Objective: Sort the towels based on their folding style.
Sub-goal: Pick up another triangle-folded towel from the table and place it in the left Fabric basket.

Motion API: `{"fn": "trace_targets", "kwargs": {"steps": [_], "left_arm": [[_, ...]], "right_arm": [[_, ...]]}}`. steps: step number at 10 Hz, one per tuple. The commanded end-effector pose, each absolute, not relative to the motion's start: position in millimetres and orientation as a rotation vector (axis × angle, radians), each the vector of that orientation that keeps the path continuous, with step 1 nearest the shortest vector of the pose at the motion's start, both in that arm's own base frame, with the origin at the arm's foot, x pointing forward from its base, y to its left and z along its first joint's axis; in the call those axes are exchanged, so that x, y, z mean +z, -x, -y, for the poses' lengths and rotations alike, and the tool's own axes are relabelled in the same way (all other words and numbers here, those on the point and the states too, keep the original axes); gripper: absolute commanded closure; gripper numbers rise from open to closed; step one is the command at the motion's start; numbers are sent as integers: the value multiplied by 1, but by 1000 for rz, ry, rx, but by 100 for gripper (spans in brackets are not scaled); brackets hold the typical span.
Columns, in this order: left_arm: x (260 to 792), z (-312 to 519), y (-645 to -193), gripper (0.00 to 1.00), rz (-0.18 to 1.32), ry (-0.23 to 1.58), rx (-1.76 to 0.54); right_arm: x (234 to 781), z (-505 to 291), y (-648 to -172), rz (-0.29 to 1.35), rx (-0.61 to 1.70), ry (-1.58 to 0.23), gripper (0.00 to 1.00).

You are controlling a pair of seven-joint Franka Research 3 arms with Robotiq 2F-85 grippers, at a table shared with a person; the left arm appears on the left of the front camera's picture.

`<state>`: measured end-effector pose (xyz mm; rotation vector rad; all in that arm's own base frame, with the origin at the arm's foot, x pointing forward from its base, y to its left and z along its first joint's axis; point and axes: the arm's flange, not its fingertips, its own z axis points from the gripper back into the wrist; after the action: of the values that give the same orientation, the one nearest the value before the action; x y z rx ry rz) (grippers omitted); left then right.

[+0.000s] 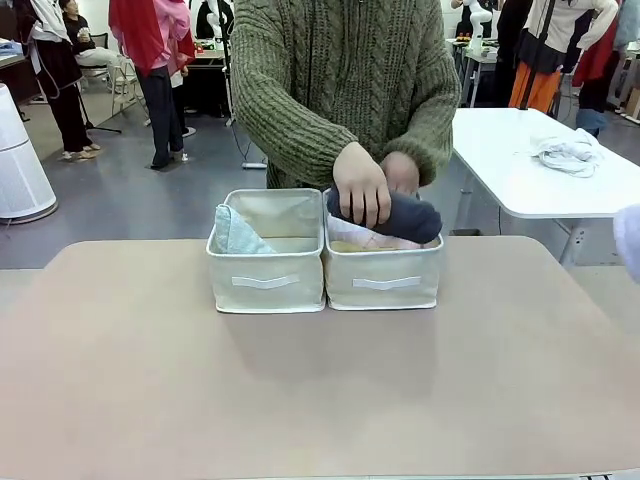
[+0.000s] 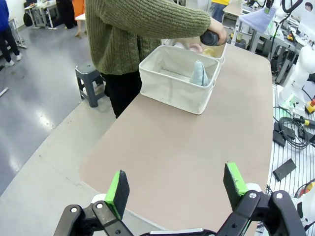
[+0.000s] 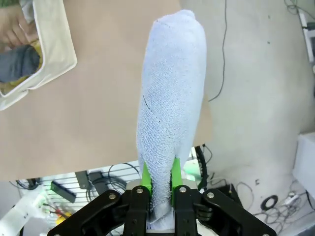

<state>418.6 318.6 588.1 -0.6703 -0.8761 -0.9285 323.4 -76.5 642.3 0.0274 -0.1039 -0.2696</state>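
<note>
My left gripper point(image 2: 176, 186) hangs over the near edge of the table point(image 2: 187, 147) with its jaws spread wide and nothing between them.

Across the table, the left bin point(image 1: 265, 285) holds the green cone point(image 1: 238, 235), leaning in its left corner. The right bin point(image 1: 382, 283) touches it side by side. In it lie a pink roll point(image 1: 385, 241) and a yellow one point(image 1: 345, 246), and the person's hand point(image 1: 362, 188) presses the grey roll point(image 1: 412, 216) down on top of them.

Off the table's right edge, my right gripper point(image 3: 161, 179) is clenched on one end of the blue roll point(image 3: 172, 88), which stands out along my fingers past the pads.

I judge this terry light, soft and not slippery. It squashes under the pads, and the fold could loosen. It is best pinched across all its layers. It likely belongs with the other rolls.
</note>
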Motion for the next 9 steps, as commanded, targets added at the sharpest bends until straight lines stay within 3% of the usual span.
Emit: {"fn": "trace_targets", "kwargs": {"steps": [1,9], "left_arm": [[589,-318,-417,0,881,668,-933],[589,-318,-417,0,881,668,-933]], "right_arm": [[637,75,-321,127,-270,-27,92],[642,77,-323,104,-270,-27,92]]}}
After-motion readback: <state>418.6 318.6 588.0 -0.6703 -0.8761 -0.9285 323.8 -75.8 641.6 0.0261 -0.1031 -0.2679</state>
